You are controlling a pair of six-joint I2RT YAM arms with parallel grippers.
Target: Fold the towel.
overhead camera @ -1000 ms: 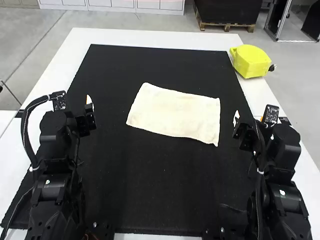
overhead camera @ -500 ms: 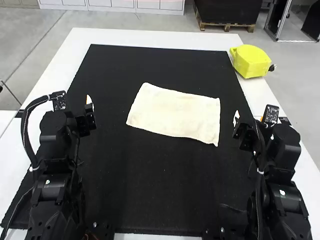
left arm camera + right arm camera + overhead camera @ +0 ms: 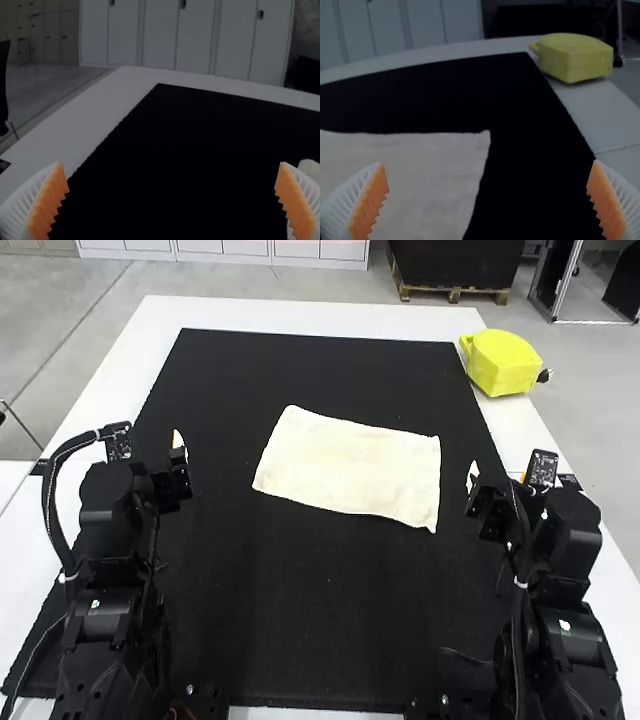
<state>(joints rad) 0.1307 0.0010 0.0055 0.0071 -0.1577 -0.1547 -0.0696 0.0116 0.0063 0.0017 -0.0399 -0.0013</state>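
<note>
A black mat (image 3: 300, 590) covers much of the white surface (image 3: 125, 370); on it the cream towel (image 3: 350, 468) lies flat between the left claw (image 3: 171, 162) and right claw (image 3: 488, 162), both released. Best pinch adjacent corners shallowly, then lift evenly.

One towel (image 3: 350, 465), two grippers (image 3: 180, 446)

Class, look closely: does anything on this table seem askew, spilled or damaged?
Slightly askew, yes: the towel lies spread at a slant to the black mat, its near right corner drawn to a point. I see no spill or damage.
</note>
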